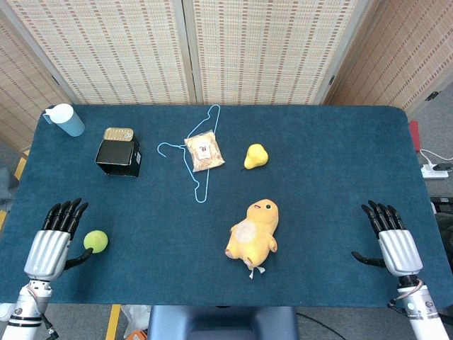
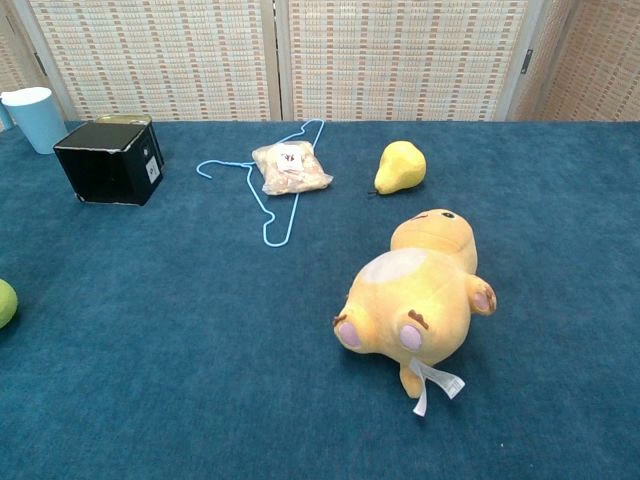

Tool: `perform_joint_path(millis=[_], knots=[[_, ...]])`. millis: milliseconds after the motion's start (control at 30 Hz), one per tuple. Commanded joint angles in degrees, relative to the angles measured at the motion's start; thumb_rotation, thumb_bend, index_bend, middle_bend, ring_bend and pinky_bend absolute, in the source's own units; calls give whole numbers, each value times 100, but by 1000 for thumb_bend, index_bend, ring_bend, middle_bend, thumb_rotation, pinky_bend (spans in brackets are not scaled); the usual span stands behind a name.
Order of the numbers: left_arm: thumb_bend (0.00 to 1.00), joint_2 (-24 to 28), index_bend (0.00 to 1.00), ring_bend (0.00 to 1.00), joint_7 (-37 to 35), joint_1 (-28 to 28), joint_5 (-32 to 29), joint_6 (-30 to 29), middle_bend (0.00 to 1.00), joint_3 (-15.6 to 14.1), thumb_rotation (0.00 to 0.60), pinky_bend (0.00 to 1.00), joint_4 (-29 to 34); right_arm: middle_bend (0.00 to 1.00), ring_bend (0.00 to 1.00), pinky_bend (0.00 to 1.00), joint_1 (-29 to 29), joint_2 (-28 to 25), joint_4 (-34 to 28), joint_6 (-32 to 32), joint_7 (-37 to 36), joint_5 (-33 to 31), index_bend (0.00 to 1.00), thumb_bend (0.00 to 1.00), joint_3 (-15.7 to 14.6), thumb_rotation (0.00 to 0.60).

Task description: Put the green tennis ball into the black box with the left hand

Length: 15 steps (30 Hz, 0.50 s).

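I had the left hand [image 1: 53, 241] hovering open above the desk's front-left corner, fingers stretched forward and thumb reaching toward the ball [image 1: 95, 241], holding nothing; the ball sat just beside it, placed for a sideways scoop. The box [image 1: 118, 156] stood further back along the left side, mouth towards me, with bare desk [image 1: 325, 184] between for the carry. The cup [image 1: 65, 119] and tin [image 1: 118, 133] crowded the box's far side. The right hand [image 1: 391, 237] hovered open and empty near the front-right corner.
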<state>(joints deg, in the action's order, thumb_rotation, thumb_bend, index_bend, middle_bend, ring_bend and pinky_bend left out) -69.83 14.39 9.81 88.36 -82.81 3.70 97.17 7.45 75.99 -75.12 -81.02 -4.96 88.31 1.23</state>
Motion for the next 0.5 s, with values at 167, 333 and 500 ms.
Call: perform_joint_path(millis=[167, 333, 500], knots=[[180, 52, 0, 0, 81, 14, -28, 12, 0, -23, 468, 0, 167, 0, 0, 0, 7, 17, 25, -5, 64, 59, 0, 0, -39, 600], [181, 79, 0, 0, 140, 48, -92, 82, 0, -23, 475, 0, 169, 0, 0, 0, 14, 19, 4, 8, 97, 45, 0, 0, -34, 600], [181, 34, 0, 0, 105, 112, -141, 212, 0, -42, 465, 0, 40, 0, 0, 0, 31, 24, -24, 38, 137, 30, 0, 0, -27, 600]])
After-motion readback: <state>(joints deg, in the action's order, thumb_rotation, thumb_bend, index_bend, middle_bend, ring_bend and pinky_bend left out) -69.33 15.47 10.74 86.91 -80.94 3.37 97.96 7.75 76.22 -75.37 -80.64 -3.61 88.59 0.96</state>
